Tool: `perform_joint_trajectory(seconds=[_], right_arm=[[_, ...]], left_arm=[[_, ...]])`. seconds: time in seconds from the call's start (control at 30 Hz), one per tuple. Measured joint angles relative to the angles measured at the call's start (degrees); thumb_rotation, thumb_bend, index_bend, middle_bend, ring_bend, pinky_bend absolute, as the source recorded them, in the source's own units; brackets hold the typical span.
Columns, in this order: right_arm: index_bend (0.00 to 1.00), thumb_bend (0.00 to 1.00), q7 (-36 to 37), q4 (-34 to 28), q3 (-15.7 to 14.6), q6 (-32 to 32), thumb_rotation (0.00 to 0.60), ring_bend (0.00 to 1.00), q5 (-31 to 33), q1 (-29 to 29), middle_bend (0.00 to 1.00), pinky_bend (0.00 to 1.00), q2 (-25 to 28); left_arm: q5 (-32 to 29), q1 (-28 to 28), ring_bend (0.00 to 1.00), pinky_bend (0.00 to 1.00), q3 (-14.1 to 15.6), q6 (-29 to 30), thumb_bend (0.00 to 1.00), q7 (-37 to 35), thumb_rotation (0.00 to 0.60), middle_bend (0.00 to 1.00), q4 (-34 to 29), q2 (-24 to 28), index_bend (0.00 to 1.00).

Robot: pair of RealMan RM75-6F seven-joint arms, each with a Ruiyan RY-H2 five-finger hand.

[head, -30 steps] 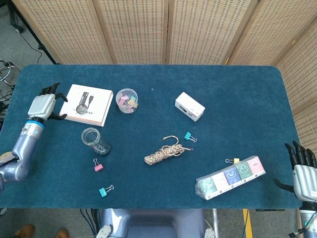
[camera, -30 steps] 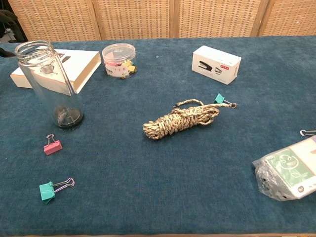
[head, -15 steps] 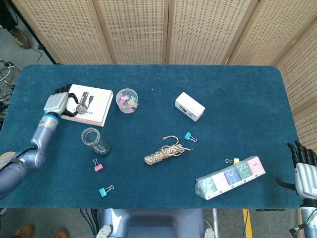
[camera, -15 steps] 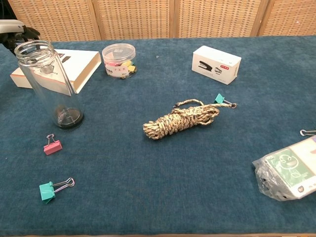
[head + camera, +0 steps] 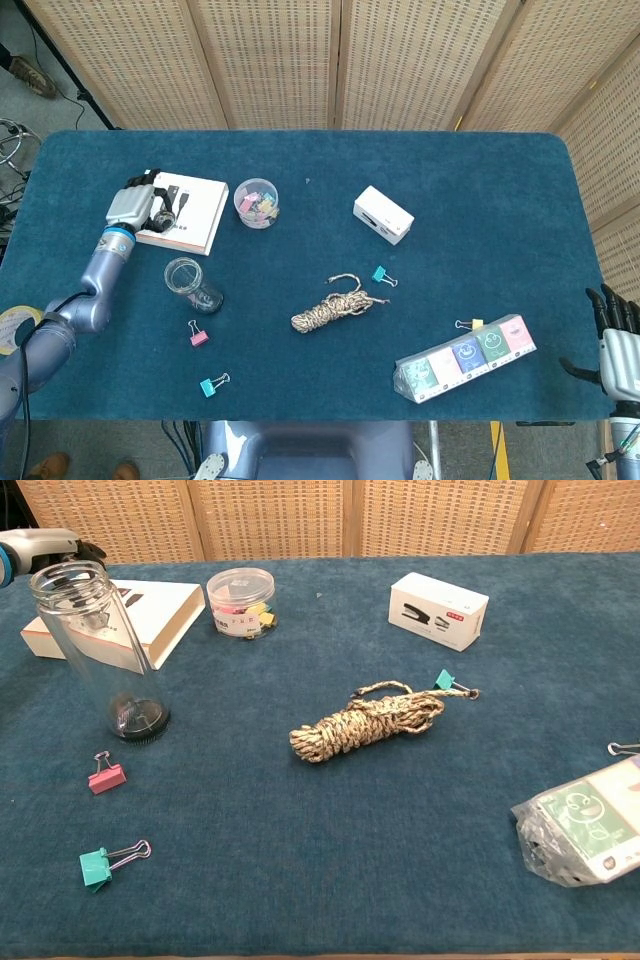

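Note:
My left hand [image 5: 136, 205] hovers at the left edge of a flat white box [image 5: 190, 215] printed with a dark product picture, its dark fingers spread over the box's far left corner; I cannot tell whether they touch it. In the chest view that hand [image 5: 42, 544] shows only at the top left, behind an upright clear glass jar [image 5: 100, 650]. My right hand [image 5: 617, 350] hangs off the table's right front corner, fingers apart and empty, a little right of a clear pack of coloured cartons [image 5: 465, 357].
On the blue table [image 5: 480, 180] lie the jar [image 5: 190, 280], a round tub of clips [image 5: 257, 202], a white stapler box [image 5: 383, 215], a rope coil [image 5: 333, 307], and loose teal [image 5: 381, 275], pink [image 5: 198, 335] and teal [image 5: 211, 384] clips. Wicker screens stand behind.
My left hand has moved right from the table's left edge onto the white box's left side. My right hand has drifted slightly down and right.

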Motion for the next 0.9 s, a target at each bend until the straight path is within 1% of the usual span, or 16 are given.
perform_joint_trajectory(seconds=[0.17,0.47,0.73,0.9], right_arm=[[0.0,0.0,0.2,-0.1,0.0,0.1,0.6,0.0,0.0,0.0,0.0,0.0,0.1],[0.0,0.0,0.5,-0.2,0.0,0.0,0.6,0.0,-0.1,0.0,0.0,0.0,0.3],[0.0,0.0,0.7,-0.3,-0.1,0.0,0.6,0.0,-0.2,0.0,0.0,0.0,0.4],[0.0,0.0,0.7,-0.3,-0.1,-0.1,0.6,0.0,-0.2,0.0,0.0,0.0,0.3]], left_arm=[[0.5,0.1,0.0,0.0,0.0,0.5,0.36,-0.4,0.6,0.0,0.1,-0.1,0.59],[-0.5,0.5,0.0,0.0,0.0,0.5,0.37,1.2,0.6,0.0,0.3,-0.1,0.61],[-1.7,0.6,0.0,0.0,-0.1,-0.7,0.48,2.7,0.6,0.0,-0.2,0.4,0.63],[-2.0,0.8,0.0,0.0,-0.2,-0.4,0.5,3.3,0.6,0.0,-0.9,0.9,0.63]])
